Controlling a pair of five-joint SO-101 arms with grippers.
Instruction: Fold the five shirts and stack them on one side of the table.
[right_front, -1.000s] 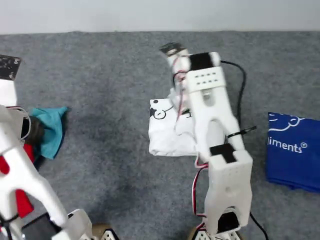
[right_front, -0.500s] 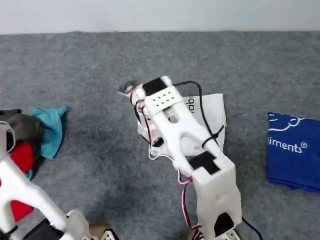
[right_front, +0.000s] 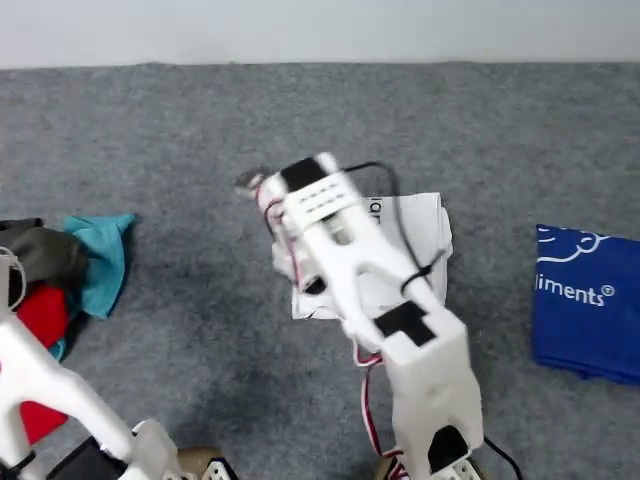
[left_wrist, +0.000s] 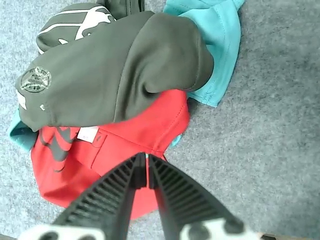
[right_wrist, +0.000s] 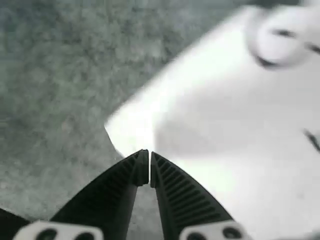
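Just at closed right hand tips: white shirt corner.

A white shirt with black print lies flat and roughly folded at the middle of the grey table. Well apart to my right, a blue shirt with white print sits folded into a neat rectangle at the table's edge. To my left, three shirts remain unfolded in a heap: a dark grey shirt with a round badge drapes over a red shirt, and a teal shirt pokes out beneath both.
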